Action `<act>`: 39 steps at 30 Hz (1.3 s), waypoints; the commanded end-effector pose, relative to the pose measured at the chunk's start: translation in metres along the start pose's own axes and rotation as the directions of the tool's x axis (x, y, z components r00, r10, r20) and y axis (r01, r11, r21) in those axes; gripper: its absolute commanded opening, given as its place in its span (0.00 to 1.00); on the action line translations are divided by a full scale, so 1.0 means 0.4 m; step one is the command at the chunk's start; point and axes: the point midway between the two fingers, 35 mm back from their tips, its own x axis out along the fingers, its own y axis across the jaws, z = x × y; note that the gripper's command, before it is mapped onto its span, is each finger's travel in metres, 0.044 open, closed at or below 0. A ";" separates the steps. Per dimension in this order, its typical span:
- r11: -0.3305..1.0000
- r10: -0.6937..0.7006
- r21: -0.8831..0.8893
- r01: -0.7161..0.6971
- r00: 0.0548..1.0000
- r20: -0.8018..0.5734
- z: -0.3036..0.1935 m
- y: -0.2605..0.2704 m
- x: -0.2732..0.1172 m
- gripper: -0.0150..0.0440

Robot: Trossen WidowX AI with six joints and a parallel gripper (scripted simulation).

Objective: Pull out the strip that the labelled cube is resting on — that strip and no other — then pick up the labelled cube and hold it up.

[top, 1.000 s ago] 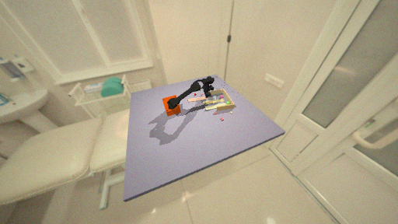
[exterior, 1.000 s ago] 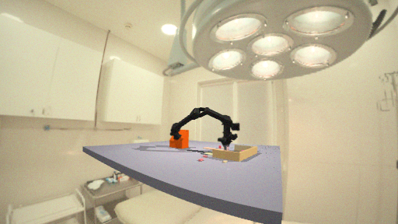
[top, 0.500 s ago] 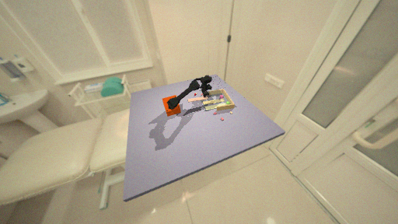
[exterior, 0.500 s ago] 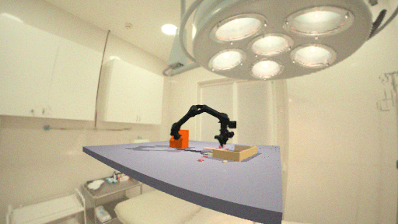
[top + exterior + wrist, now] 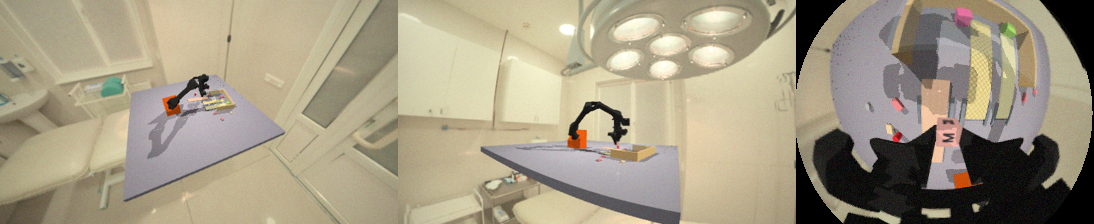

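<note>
Cube [image 5: 948,132] lt. pink w/ blk letters; strips: plain peach [image 5: 936,97], yel. w/ crosshatch [image 5: 980,75], plain pale yel.-grn. [image 5: 1006,75]. Tabletop [image 5: 186,155] [image 5: 592,175] greyish purple.

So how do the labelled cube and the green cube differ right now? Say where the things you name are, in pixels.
The labelled cube [image 5: 948,132] is pale pink with dark lettering; the green cube [image 5: 1008,30] [image 5: 228,103] is green with no lettering that I can make out. The labelled cube is held between the jaws, while the green cube sits at the far end of a pale yellow strip [image 5: 1006,75]. Both are small blocks.
</note>
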 end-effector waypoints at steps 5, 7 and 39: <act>1.000 0.010 0.011 -0.010 1.000 0.002 -0.053 -0.024 -0.012 0.25; 1.000 0.009 0.012 -0.009 1.000 0.003 -0.067 -0.030 -0.011 0.25; 1.000 0.009 0.007 -0.009 1.000 0.000 -0.182 -0.080 -0.096 0.25</act>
